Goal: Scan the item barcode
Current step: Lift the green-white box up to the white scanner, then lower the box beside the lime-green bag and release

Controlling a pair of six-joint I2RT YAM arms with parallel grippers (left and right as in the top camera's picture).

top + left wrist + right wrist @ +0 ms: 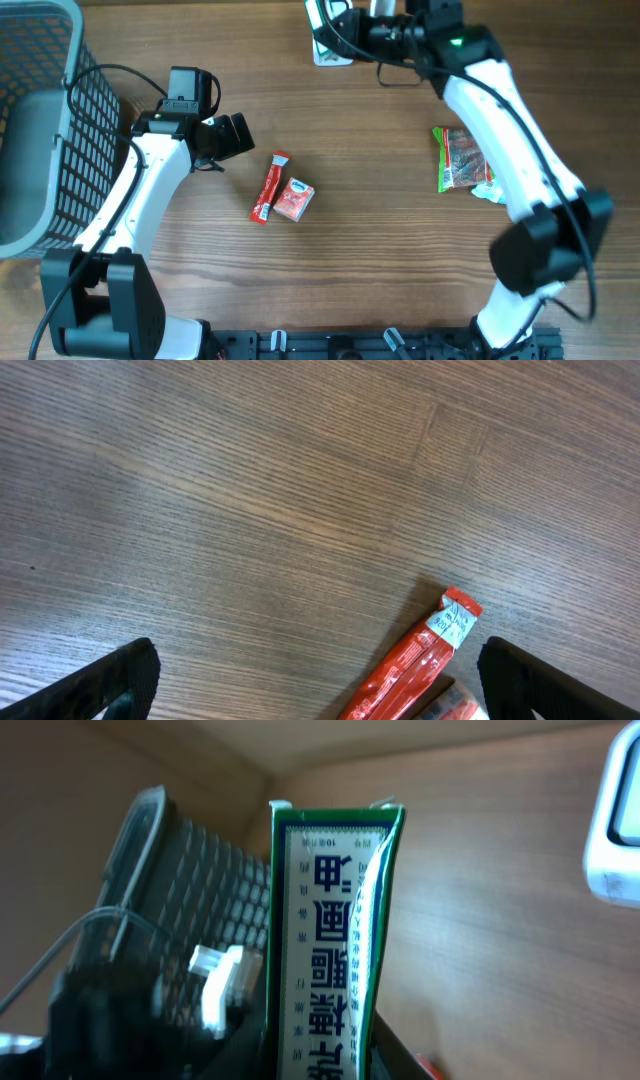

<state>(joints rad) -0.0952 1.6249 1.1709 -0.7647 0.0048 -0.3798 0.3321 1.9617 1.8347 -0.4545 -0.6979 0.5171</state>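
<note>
near row, mid tabletop: the brown wood-grain tabletop [380,250] carries a slim red foil stick sachet [268,187]. a small orange-red square packet [294,199] lies just beside its right side, possibly touching. both lie flat with nothing on them; judged to be queued items waiting their turn.

left hand [236,134]: fingers spread fully wide, holding nothing. it hovers just up-left of the sachet. its wrist view looks down on the sachet's white-tagged top end, between the two finger tips. judged: parked ready for a pick, not part of the present step.

right side, similar depth: a clear snack bag with green edges [462,160] lies flat beside the right forearm, well apart from the other two.

left edge: grey plastic mesh basket [40,130], likely the drop place for scanned goods. its contents cannot be told.

far edge: right hand [340,28] is clamped on the task item, a flat green-bordered white packet with printed chinese characters [325,920]. the packet is off the tabletop and stands upright in the wrist view, printed face toward that camera. near it, a white rounded device with a grey face [618,820] shows at the frame edge; judged to be the scanner. gripping one end leaves most of the packet bare, presumably so a code can be turned to the device. no barcode shows on the face seen, so which side carries it cannot be told.
</note>
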